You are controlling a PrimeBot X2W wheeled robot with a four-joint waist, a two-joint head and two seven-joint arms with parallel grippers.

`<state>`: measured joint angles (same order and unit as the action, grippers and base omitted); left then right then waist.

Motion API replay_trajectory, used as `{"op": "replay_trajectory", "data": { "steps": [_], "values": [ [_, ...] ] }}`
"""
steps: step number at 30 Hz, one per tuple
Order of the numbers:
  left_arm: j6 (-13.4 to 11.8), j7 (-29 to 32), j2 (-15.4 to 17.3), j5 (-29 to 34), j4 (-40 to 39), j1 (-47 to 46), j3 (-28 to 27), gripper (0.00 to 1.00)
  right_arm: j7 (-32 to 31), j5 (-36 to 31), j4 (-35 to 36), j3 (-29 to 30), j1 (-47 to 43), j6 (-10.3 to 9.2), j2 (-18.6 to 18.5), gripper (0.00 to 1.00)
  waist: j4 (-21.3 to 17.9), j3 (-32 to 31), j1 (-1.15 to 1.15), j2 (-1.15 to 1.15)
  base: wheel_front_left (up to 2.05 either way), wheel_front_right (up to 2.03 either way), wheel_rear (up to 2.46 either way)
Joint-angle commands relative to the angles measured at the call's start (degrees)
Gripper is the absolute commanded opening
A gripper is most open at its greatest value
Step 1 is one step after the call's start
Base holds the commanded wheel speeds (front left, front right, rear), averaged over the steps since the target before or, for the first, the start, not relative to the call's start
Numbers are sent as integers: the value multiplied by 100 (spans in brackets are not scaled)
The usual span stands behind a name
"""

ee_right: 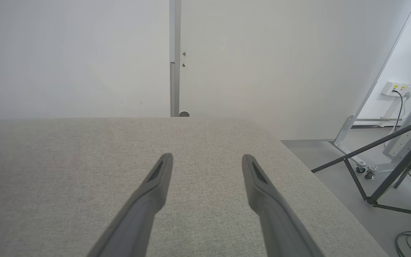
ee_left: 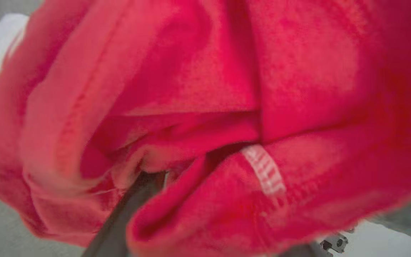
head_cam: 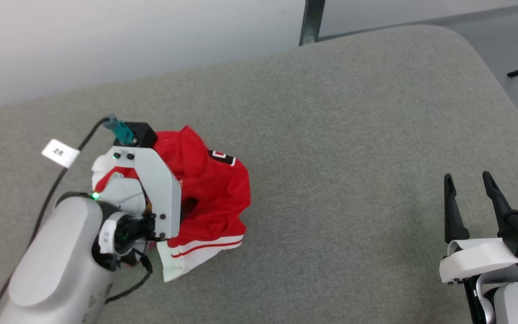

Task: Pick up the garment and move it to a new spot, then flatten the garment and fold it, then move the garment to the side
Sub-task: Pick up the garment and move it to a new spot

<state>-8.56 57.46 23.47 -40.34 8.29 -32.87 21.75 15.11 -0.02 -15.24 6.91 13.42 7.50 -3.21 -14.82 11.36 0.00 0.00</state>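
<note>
Now left hand (head_cam: 186, 204) sits buried in garment (head_cam: 216, 189), state unclear; right hand (head_cam: 467, 179) apart.

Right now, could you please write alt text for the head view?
A crumpled red garment with white striped trim lies on a grey fabric surface, the left arm over it. The right claw sits open at lower right.

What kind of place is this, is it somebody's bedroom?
Probably a robot lab or test room, not a bedroom: plain white partition walls, a metal frame on caster wheels, a black tripod stand with cables on the floor, and a grey padded table with the garment on it.
</note>
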Motion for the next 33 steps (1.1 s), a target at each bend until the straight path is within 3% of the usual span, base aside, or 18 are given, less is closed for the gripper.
{"op": "replay_trajectory", "data": {
  "steps": [1,9,17,25,33],
  "values": [
    [41,-43,49,-32,-73,43,-43,100,6,-12,1,-35,-91,-2,-16,100,126,-182,0,0,0,0,0],
    [224,-364,103,-155,-435,357,-121,100,5,-47,-62,-150,-263,-2,-160,100,449,-654,0,0,0,0,0],
    [689,-1145,284,-205,-987,848,-319,100,5,-20,-34,-336,-425,-2,-244,100,816,-1076,0,0,0,0,0],
    [973,-2792,435,98,-1331,1587,-797,100,5,5,104,-430,-597,-2,-250,100,1191,-1262,0,0,0,0,0],
    [1124,-4669,213,374,-1087,2385,-1187,100,5,-22,220,-460,-750,-2,-261,100,1525,-1373,0,0,0,0,0]
  ]
}}
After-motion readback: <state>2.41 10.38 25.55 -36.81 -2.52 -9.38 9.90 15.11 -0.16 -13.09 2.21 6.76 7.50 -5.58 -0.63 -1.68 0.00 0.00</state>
